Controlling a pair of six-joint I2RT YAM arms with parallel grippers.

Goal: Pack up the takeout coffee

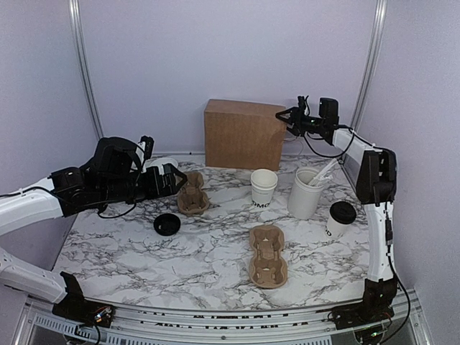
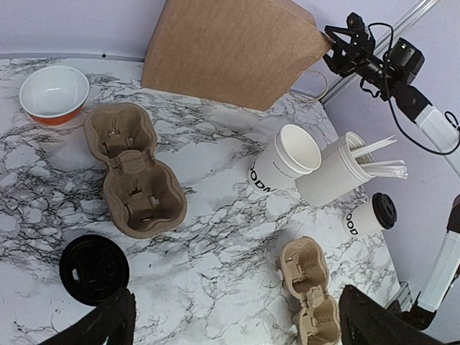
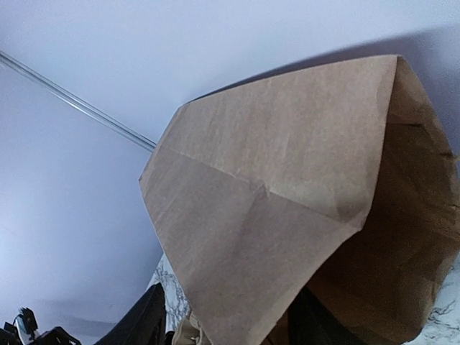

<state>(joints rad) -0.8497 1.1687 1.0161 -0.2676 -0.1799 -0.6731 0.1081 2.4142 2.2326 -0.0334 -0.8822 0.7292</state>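
The takeout coffee [image 1: 341, 218], a small white cup with a black lid, stands at the right side of the marble table [image 1: 180, 266]; it also shows in the left wrist view [image 2: 370, 215]. A brown paper bag [image 1: 241, 133] stands at the back. My right gripper [image 1: 286, 116] is at the bag's upper right corner. In its wrist view the bag [image 3: 287, 180] fills the frame, and the right gripper [image 3: 230, 316] is open, its fingers either side of the bag's edge. My left gripper [image 1: 169, 180] hovers open and empty over the left side, far from the coffee.
Two cardboard cup carriers lie flat, one at the left [image 1: 192, 192] and one at centre front [image 1: 267, 255]. A lidless white cup [image 1: 263, 188] and a ribbed tumbler with sticks [image 1: 305, 192] stand mid-table. A loose black lid [image 1: 167, 224] and an orange bowl [image 2: 54, 93] sit left.
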